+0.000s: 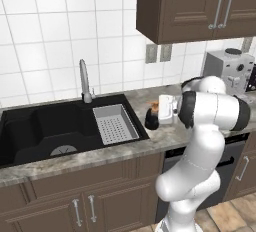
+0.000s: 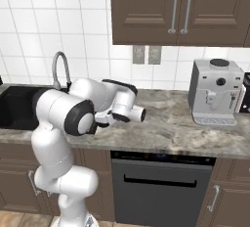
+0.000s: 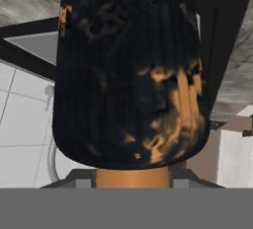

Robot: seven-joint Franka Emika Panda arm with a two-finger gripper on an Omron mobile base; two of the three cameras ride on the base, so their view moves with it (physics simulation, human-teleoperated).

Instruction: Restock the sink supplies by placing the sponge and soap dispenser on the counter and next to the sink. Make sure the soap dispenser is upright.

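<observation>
The grey-brown marbled stone bench (image 1: 170, 137) over dark wooden cabinets carries everything here, and set into it is the wide black double-basin sink (image 1: 45, 126) with its grey perforated tray insert (image 1: 115, 123) and slim chrome faucet (image 1: 85, 81). Just beside the sink's right rim the small black rounded soap dispenser with the orange pump top (image 1: 151, 117) stands low over or on the stone, and the white arm's claw (image 1: 166, 110) is closed around it; in the hand view the bottle's dark mottled body (image 3: 128, 70) extends beyond the fingers with the orange neck between them at the bottom edge. Whether the base rests flat on the bench cannot be told from these views. The main risk, as I judge it, is letting go while the bottle is tilted or not quite down, so that the rounded body tips and rolls toward the basin close by. A sideways drag of a finger on withdrawal could topple it too. The sponge cannot be made out, so that half of the restocking looks unfinished.
</observation>
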